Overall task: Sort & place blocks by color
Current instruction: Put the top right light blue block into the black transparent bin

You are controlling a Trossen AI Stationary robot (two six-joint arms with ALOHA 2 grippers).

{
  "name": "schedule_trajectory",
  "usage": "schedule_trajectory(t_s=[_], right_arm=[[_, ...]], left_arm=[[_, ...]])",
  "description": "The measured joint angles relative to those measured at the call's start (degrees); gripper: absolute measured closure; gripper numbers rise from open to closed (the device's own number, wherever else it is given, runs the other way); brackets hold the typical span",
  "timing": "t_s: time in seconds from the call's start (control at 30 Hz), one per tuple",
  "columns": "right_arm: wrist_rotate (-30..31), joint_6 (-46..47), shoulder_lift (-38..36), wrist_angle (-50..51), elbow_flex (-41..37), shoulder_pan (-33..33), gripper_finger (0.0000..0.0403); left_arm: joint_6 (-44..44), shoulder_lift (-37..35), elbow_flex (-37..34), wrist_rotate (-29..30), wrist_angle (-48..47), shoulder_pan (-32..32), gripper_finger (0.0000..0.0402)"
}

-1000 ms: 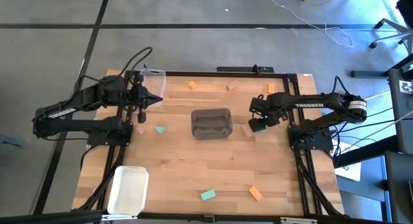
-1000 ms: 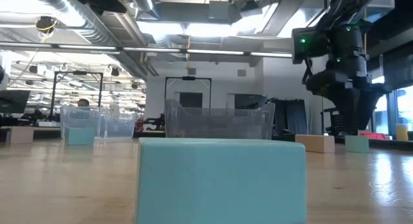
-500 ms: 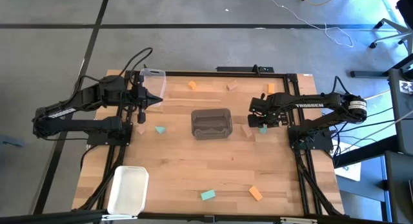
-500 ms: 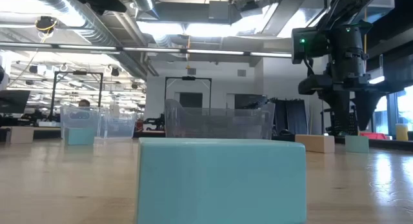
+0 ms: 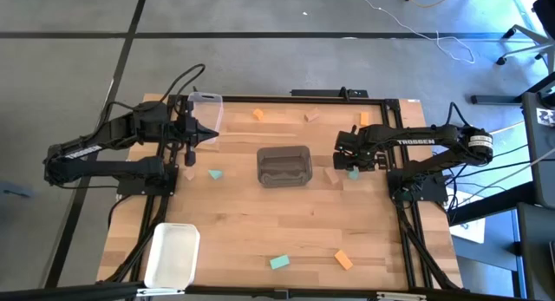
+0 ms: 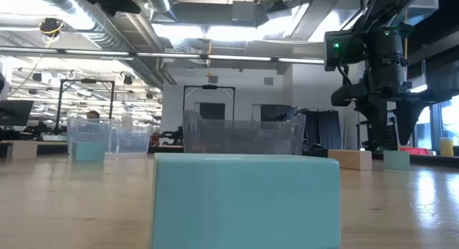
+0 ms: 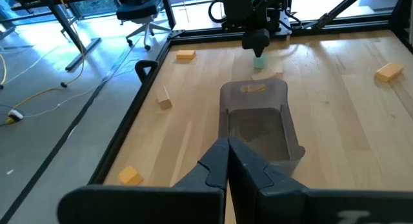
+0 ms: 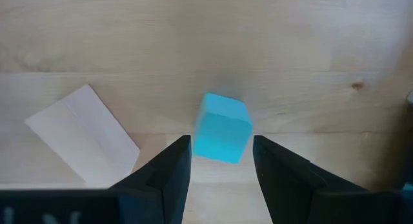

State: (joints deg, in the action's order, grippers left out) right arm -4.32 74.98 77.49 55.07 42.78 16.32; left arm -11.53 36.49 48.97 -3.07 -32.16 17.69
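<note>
My right gripper (image 5: 349, 165) hangs open, pointing down, over the table's right half. In the right wrist view its fingertips (image 8: 221, 142) stand on either side of a small teal block (image 8: 221, 128) that lies flat on the wood without touching it. A tan block (image 8: 82, 135) lies beside it. Other blocks lie about the table: teal (image 5: 215, 174) (image 5: 278, 263), orange (image 5: 257, 115) (image 5: 364, 119) (image 5: 343, 260), tan (image 5: 311, 117) (image 5: 189, 173). My left gripper (image 5: 208, 134) waits shut near the far left, above the table.
A clear bin (image 5: 284, 165) stands mid-table, left of the right gripper. Another clear bin (image 5: 206, 110) sits at the far left corner and a white bin (image 5: 172, 253) at the near left. One teal block (image 6: 244, 199) fills the foreground of the low view.
In the first half second my right gripper turned about its wrist, uncovering the teal block below it in the high view. It has kept still since. No block has moved.
</note>
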Motion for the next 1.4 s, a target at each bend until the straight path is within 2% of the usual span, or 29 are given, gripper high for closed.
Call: schedule_trajectory(t_s=[0.4, 0.5, 0.67, 0.83, 0.97, 1.23, 1.4], right_arm=[[1.6, 2.5, 0.0, 0.0, 0.0, 0.0, 0.0234], [1.7, 2.6, 0.0, 0.0, 0.0, 0.0, 0.0234], [1.8, 2.7, 0.0, 0.0, 0.0, -0.4, 0.0234], [2.0, 3.0, 0.0, 0.0, 0.0, -0.5, 0.0234], [2.4, 5.2, 0.0, 0.0, 0.0, -1.0, 0.0234], [2.8, 8.1, 0.0, -0.1, -0.1, -1.8, 0.0234], [0.8, 9.4, -0.2, -5.3, -4.0, -2.0, 0.0234]], left_arm=[[-3.1, 1.0, 1.2, -0.7, -0.7, 0.0, 0.0401], [-4.7, 3.3, 5.5, -0.6, -2.3, 0.0, 0.0401], [-5.5, 9.7, 16.9, 3.9, -13.9, 0.0, 0.0401], [-5.5, 16.4, 25.1, 4.5, -22.5, 0.0, 0.0401], [-5.1, 20.4, 29.1, 4.5, -26.4, 0.0, 0.0401], [-7.8, 24.6, 35.3, 4.2, -27.6, -1.5, 0.0401], [-8.6, 25.4, 38.7, 5.5, -29.7, -3.2, 0.0401]])
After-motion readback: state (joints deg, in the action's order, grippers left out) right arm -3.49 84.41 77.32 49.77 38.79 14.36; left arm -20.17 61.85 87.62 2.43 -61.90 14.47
